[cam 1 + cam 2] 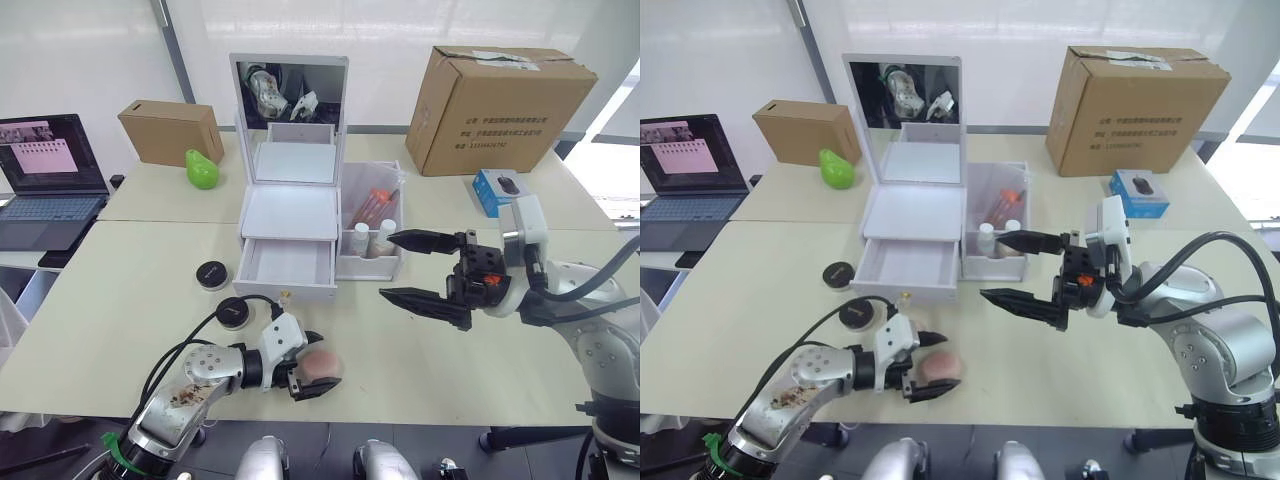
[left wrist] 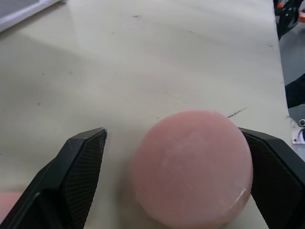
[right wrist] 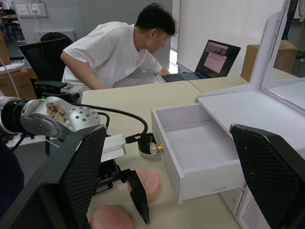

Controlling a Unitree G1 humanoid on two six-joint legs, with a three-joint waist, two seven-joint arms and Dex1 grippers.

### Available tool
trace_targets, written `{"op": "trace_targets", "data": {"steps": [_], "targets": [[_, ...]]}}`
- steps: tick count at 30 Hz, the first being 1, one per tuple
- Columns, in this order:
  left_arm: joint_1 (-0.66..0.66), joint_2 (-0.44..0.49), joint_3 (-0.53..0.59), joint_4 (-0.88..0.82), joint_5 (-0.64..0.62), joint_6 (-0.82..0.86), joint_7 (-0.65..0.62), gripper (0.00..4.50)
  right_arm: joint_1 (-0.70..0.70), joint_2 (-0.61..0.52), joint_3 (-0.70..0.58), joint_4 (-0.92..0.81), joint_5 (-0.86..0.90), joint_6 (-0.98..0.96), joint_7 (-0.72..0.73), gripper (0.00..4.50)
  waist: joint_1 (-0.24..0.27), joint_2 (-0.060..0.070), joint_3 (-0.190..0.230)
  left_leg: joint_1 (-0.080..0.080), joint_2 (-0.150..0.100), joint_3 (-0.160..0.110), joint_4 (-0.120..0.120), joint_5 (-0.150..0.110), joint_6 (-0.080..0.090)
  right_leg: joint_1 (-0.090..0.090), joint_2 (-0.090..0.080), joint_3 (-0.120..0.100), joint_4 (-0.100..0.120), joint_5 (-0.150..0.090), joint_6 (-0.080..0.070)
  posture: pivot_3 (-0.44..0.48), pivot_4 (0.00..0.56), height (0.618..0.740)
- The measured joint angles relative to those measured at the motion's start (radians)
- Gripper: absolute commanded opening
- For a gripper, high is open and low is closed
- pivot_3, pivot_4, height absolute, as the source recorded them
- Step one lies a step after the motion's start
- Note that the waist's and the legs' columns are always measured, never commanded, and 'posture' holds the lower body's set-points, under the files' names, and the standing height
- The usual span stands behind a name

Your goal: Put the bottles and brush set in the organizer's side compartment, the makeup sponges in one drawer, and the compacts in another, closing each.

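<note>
The white organizer (image 1: 290, 212) stands mid-table with its mirror lid upright. One drawer (image 1: 288, 265) is pulled out and empty, its gold knob (image 1: 285, 296) facing me. The side compartment (image 1: 372, 262) holds two white-capped bottles (image 1: 361, 236) and the orange brush set (image 1: 375, 205). Two black compacts (image 1: 212, 273) (image 1: 235, 312) lie left of the drawer. Near the front edge my left gripper (image 1: 318, 370) is open, its fingers on either side of a pink makeup sponge (image 2: 193, 167). A second sponge (image 3: 112, 218) lies beside it. My right gripper (image 1: 386, 265) hovers open and empty, right of the drawer.
A laptop (image 1: 45, 180) sits at the far left, with a small cardboard box (image 1: 170, 130) and a green object (image 1: 202, 170) behind the organizer's left. A large cardboard box (image 1: 500, 95) and a blue box (image 1: 497, 188) stand back right. A person (image 3: 119, 52) leans by the laptop.
</note>
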Motion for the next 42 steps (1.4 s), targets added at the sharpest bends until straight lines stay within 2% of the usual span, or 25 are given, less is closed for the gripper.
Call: {"op": "trace_targets", "data": {"steps": [8, 22, 25, 28, 30, 35, 39, 42], "targets": [[0.013, 0.007, -0.002, -0.017, -0.039, 0.037, -0.012, 4.48, 0.000, -0.009, 0.000, 0.000, 0.000, 0.002, -0.011, 4.50, 0.000, 0.000, 0.000, 0.000, 0.000, 0.000, 0.000, 0.000, 0.000, 0.000, 0.000, 0.000, 0.000, 0.000, 0.000, 0.000, 0.150, 0.740], [0.029, 0.049, 0.001, -0.017, -0.038, 0.013, -0.018, 4.48, 0.000, -0.010, 0.000, 0.000, 0.000, 0.003, -0.016, 4.50, -0.001, 0.000, 0.000, 0.000, 0.000, 0.000, 0.000, 0.000, 0.000, 0.000, 0.000, 0.000, 0.000, 0.000, 0.000, 0.000, 0.150, 0.740], [0.031, 0.052, 0.002, -0.017, -0.038, 0.012, -0.018, 3.92, -0.001, -0.010, 0.000, 0.001, 0.000, 0.003, -0.016, 4.50, -0.001, 0.000, 0.000, 0.000, 0.000, 0.000, 0.000, 0.000, 0.000, 0.000, 0.000, 0.000, 0.000, 0.000, 0.000, 0.000, 0.150, 0.740], [0.037, 0.068, 0.014, -0.019, -0.045, 0.012, -0.022, 3.02, -0.002, -0.010, 0.001, 0.003, -0.002, 0.003, -0.016, 4.50, -0.002, 0.000, 0.000, 0.000, 0.000, 0.000, 0.000, 0.000, 0.000, 0.000, 0.000, 0.000, 0.000, 0.000, 0.000, 0.000, 0.150, 0.740], [0.045, 0.078, 0.026, -0.026, -0.048, 0.013, -0.029, 2.99, -0.004, -0.010, 0.003, 0.005, -0.005, 0.003, -0.015, 4.50, -0.002, 0.000, 0.000, 0.000, 0.000, 0.000, 0.000, 0.000, 0.000, 0.000, 0.000, 0.000, 0.000, 0.000, 0.000, 0.000, 0.150, 0.740], [0.105, 0.170, 0.177, -0.142, -0.166, 0.022, -0.085, 2.99, -0.019, -0.013, 0.011, 0.026, -0.018, 0.002, -0.009, 4.50, -0.008, 0.000, 0.000, 0.000, 0.002, 0.000, 0.000, 0.000, 0.000, -0.001, 0.000, 0.000, 0.000, 0.000, -0.001, 0.000, 0.150, 0.740], [0.144, 0.268, 0.376, -0.241, -0.347, 0.087, -0.139, 2.99, -0.023, -0.014, 0.021, 0.042, -0.038, -0.001, 0.008, 4.50, -0.009, 0.000, 0.000, 0.000, 0.002, 0.000, 0.000, 0.000, 0.000, -0.001, 0.000, -0.001, 0.000, 0.000, -0.001, 0.000, 0.150, 0.740], [0.162, 0.352, 0.516, -0.254, -0.456, 0.146, -0.187, 2.99, -0.025, -0.013, 0.026, 0.047, -0.041, -0.002, 0.017, 4.50, -0.009, 0.000, 0.001, 0.000, 0.002, 0.000, 0.000, 0.000, 0.000, -0.001, 0.000, -0.001, 0.000, -0.001, -0.001, 0.000, 0.150, 0.740]]}}
